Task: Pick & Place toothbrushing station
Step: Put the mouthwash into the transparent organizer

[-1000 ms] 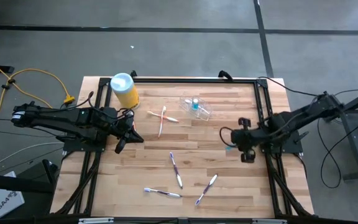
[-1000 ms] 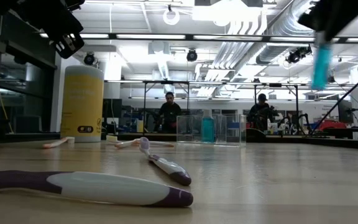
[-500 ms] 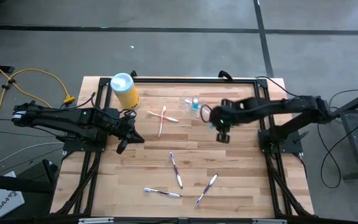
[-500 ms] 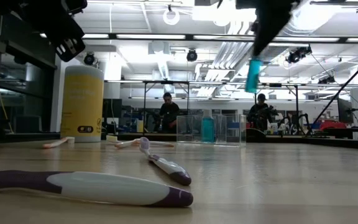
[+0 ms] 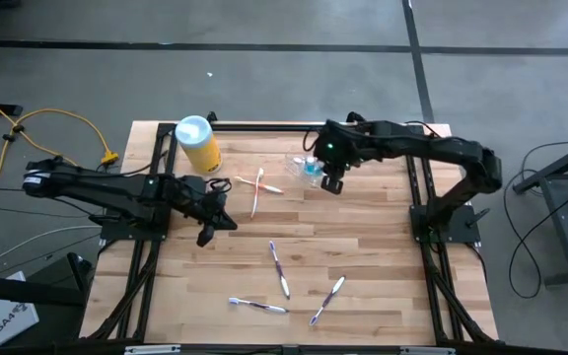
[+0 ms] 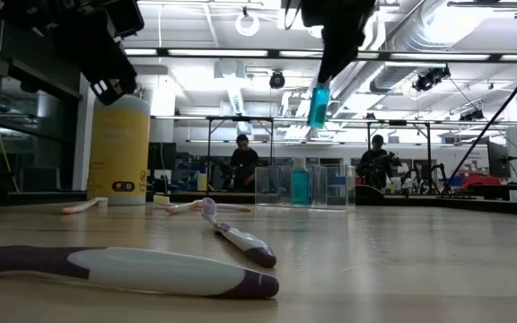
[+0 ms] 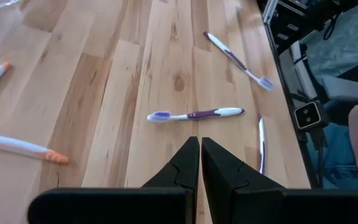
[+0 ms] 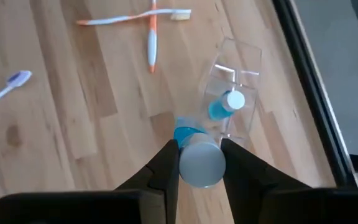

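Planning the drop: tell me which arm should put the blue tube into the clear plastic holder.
Right. The right gripper already grips the blue tube above the clear plastic holder; the left gripper is shut, empty, over bare table.

The table (image 5: 363,256) is pale smooth wood planks; the toothbrushing station (image 8: 235,99) is clear glossy plastic.

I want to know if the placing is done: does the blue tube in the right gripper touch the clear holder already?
Apart. The low view shows the blue tube hanging in the right gripper, with open space between its lower end and the clear holder.
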Controlling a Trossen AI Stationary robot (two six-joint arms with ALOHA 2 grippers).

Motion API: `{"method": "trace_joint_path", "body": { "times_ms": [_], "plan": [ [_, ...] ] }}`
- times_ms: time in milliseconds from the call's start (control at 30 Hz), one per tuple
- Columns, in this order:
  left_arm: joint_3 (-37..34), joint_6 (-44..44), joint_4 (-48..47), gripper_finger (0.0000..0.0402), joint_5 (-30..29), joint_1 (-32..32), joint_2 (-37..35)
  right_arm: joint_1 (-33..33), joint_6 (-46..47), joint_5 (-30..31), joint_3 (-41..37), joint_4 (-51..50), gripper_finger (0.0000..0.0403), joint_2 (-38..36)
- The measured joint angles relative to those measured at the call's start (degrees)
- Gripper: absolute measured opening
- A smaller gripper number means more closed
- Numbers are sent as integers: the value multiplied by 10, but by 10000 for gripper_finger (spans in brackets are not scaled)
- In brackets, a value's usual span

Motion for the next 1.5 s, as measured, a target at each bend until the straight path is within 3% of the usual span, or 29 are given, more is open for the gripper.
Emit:
{"method": "trace_joint_path", "body": {
  "times_ms": [267, 667, 1500],
  "plan": [
    [0, 0, 46, 14, 0, 0, 22, -36, -31, -16, 16, 27, 88, 48],
    [0, 0, 48, 14, 2, 0, 21, -89, -44, -40, 16, 42, 88, 51],
    [0, 1, 46, 14, 2, 0, 21, -96, -41, -54, 16, 46, 88, 106]
  ]
}}
